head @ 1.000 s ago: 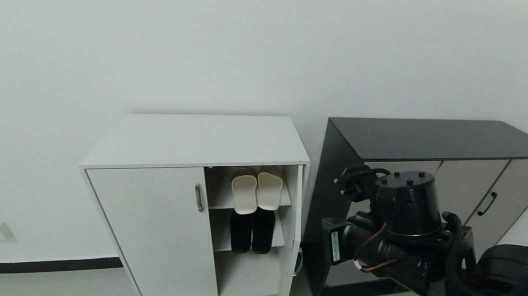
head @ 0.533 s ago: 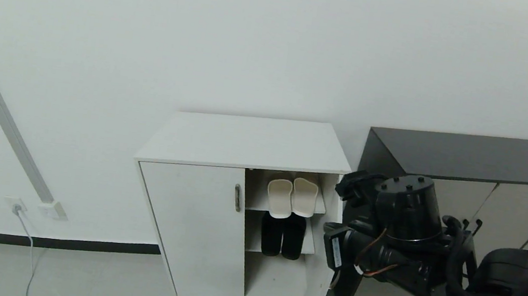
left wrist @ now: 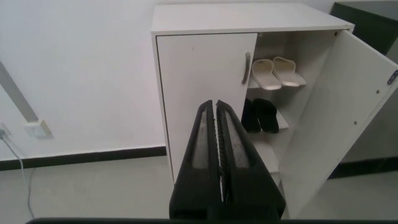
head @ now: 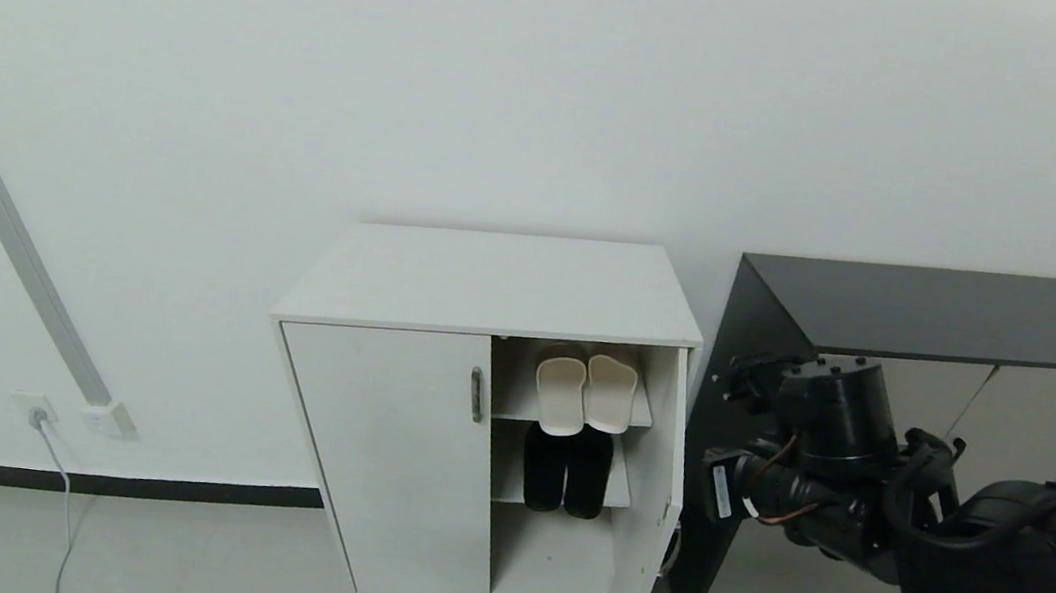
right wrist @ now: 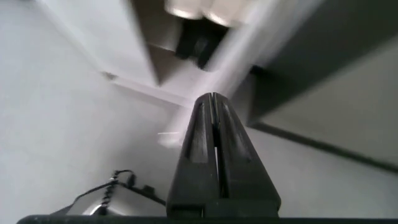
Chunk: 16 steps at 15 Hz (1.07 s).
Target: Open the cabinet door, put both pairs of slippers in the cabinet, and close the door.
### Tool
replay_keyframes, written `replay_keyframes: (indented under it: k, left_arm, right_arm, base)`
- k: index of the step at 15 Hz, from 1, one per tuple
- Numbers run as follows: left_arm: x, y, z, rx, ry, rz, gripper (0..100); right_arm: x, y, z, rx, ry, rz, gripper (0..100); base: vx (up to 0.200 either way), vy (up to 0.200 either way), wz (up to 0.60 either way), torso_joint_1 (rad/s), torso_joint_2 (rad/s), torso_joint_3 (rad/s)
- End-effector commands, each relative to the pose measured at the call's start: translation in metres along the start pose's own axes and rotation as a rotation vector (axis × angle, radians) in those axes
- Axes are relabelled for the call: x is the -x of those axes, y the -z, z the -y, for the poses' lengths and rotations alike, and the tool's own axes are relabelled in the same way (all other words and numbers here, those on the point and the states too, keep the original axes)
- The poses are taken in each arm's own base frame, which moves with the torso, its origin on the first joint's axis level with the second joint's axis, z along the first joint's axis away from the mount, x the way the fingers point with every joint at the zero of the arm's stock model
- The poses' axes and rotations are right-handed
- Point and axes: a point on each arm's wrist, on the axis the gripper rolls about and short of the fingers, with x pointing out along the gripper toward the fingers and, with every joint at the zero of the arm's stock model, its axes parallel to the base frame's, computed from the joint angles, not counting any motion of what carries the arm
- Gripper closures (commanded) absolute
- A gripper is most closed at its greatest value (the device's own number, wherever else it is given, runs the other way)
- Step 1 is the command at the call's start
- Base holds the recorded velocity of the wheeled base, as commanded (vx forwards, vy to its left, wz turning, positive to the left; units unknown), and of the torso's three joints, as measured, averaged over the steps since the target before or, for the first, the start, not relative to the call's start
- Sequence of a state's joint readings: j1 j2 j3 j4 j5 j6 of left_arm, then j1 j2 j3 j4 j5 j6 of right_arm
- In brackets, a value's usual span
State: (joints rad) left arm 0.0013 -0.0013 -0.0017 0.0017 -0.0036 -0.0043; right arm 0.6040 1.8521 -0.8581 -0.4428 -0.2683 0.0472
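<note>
While the right-hand door [head: 647, 513] of the white cabinet [head: 489, 282] stands swung out on its hinges, the left-hand door [head: 388, 451] is shut, with its vertical handle [head: 475, 394] at the inner edge.

Contents of the open half:
- cream slippers [head: 583, 394]: a pair side by side on the upper shelf, touching each other, one end sticking out over the shelf's front edge.
- black slippers [head: 567, 470]: a pair side by side on the shelf directly below, also touching.

Both pairs are inside the cabinet.

Left claw [left wrist: 216, 109]: clenched, fingers pressed flat together, gripping nothing. It hangs in front of the cabinet and well apart from it, lined up with the closed door's handle side.

Right claw [right wrist: 213, 99]: clenched, fingers together, gripping nothing. It is above the floor [right wrist: 74, 124] near the cabinet's lower corner on the open-door side. Whether it touches the door I cannot tell.

Right arm [head: 990, 555]: held in front of the dark cabinet [head: 949, 313], its wrist end near the outer face of the open door.

Surroundings: the dark cabinet stands just beside the white one, on the robot's right, and both back onto the wall [head: 514, 83]. A socket [head: 35, 412] sits low on that wall to the robot's left, and a cable [head: 63, 512] runs down from it to the floor.
</note>
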Motion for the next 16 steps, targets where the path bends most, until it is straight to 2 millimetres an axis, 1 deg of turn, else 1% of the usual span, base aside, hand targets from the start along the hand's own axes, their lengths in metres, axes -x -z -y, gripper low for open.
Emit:
replay_keyframes:
  k: [1, 3, 5, 6, 8, 11, 13, 16]
  left_arm:
    - [0.000, 0.000, 0.000, 0.000, -0.001, -0.001, 100]
    - [0.000, 0.000, 0.000, 0.000, 0.001, -0.001, 100]
    - [0.000, 0.000, 0.000, 0.000, 0.001, -0.001, 100]
    - [0.000, 0.000, 0.000, 0.000, 0.001, -0.001, 100]
    - [0.000, 0.000, 0.000, 0.000, 0.001, -0.001, 100]
    - [0.000, 0.000, 0.000, 0.000, 0.001, -0.001, 100]
    - [0.000, 0.000, 0.000, 0.000, 0.001, -0.001, 100]
    - [0.000, 0.000, 0.000, 0.000, 0.001, -0.001, 100]
  right_arm:
    - [-0.020, 0.019, 0.003, 0.018, 0.027, -0.079, 100]
    - [-0.034, 0.028, 0.000, 0.020, 0.028, -0.096, 100]
    - [-0.048, 0.032, -0.004, 0.012, 0.017, -0.069, 100]
    - [-0.053, 0.033, -0.005, 0.010, 0.014, -0.058, 100]
    - [-0.057, 0.036, -0.017, -0.002, -0.049, -0.024, 100]
    - [-0.049, 0.024, -0.041, -0.056, -0.168, 0.086, 100]
    - [-0.042, 0.019, -0.044, -0.060, -0.194, 0.110, 100]
    - [-0.028, 0.016, -0.040, -0.062, -0.271, 0.147, 100]
  base:
    - [0.000, 0.000, 0.00, 0.000, 0.00, 0.000]
    - [0.000, 0.000, 0.00, 0.000, 0.00, 0.000]
    - [0.000, 0.000, 0.00, 0.000, 0.00, 0.000]
    - [0.000, 0.000, 0.00, 0.000, 0.00, 0.000]
    - [0.000, 0.000, 0.00, 0.000, 0.00, 0.000]
    - [0.000, 0.000, 0.00, 0.000, 0.00, 0.000]
    - [0.000, 0.000, 0.00, 0.000, 0.00, 0.000]
    - [0.000, 0.000, 0.00, 0.000, 0.00, 0.000]
